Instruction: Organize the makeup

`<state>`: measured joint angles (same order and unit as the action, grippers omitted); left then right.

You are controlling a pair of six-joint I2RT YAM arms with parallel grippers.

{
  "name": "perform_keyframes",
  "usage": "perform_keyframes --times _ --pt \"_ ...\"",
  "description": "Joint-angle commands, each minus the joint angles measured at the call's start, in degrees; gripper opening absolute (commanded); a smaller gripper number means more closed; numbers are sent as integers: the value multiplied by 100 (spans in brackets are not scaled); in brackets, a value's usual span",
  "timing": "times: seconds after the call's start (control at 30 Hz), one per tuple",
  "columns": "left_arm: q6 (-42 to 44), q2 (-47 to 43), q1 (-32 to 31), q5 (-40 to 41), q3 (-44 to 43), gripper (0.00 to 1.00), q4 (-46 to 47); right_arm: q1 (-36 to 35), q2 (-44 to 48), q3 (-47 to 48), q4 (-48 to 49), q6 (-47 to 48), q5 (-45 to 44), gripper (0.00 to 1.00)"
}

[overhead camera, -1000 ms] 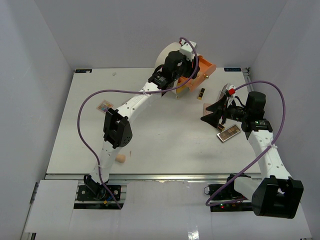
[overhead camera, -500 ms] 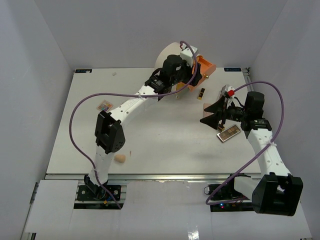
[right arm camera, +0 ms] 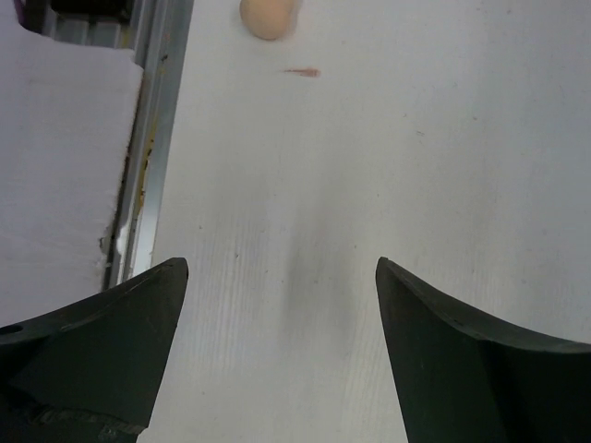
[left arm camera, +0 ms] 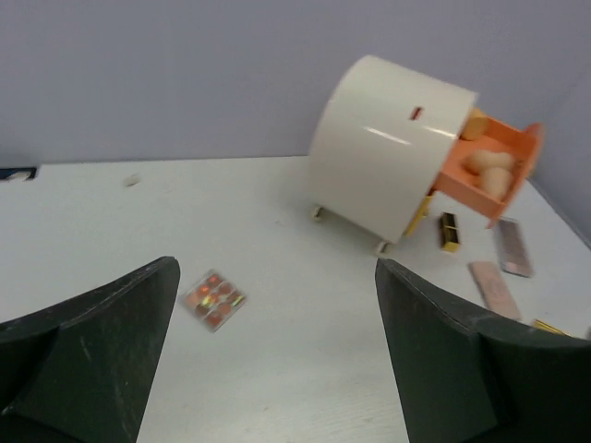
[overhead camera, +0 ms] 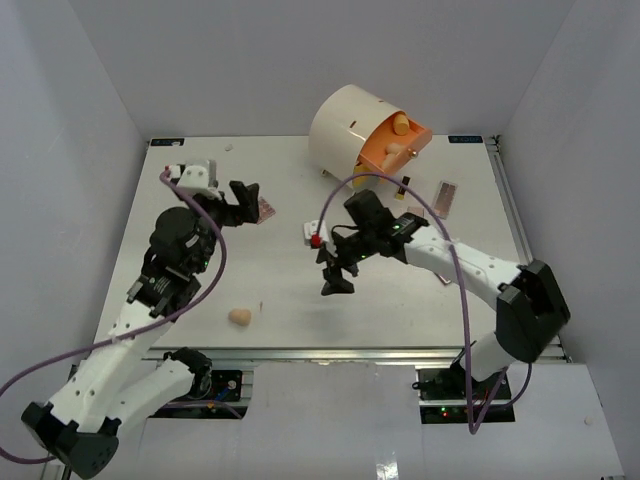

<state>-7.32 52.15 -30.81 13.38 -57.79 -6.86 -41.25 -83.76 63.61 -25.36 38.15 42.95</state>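
Observation:
A peach sponge (overhead camera: 240, 317) lies near the table's front left and also shows in the right wrist view (right arm camera: 269, 14). A small red-toned palette (overhead camera: 265, 208) lies just beyond my left gripper (overhead camera: 249, 203). That gripper is open and empty, and the palette (left arm camera: 213, 300) sits ahead between its fingers (left arm camera: 102, 351). My right gripper (overhead camera: 330, 268) is open and empty over bare table, mid-table. Sponges (left arm camera: 489, 164) sit in the orange drawer (overhead camera: 395, 148). A black-and-gold lipstick (left arm camera: 449, 231) and two flat palettes (left arm camera: 511, 247) (left arm camera: 491, 288) lie right of the box.
The big cream round drawer box (overhead camera: 345, 122) stands at the back with its orange drawer pulled out to the right. The table's front edge with a metal rail (right arm camera: 152, 138) runs on the near side of the right gripper. Grey walls enclose the table.
My left arm has pulled back from the drawer box to the left side, near the small palette. My right arm has swung from the right side to mid-table. Both grippers are empty.

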Motion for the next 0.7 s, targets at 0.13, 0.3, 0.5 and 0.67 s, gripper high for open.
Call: perform_keyframes --times 0.13,0.3,0.5,0.67 --pt "99 -1971 173 2324 1733 98 107 -1797 -2327 2446 -384 -1113 -1590 89" --pt "210 -2480 305 2444 2080 98 158 -2071 -3619 3761 -393 -2622 -1234 89" --pt "224 -2694 425 2303 2158 98 210 -2335 -4086 4013 -19 -3479 -1362 85" --pt "178 -2688 567 2081 2163 98 203 -2502 -4354 3992 149 -3762 -1473 81"
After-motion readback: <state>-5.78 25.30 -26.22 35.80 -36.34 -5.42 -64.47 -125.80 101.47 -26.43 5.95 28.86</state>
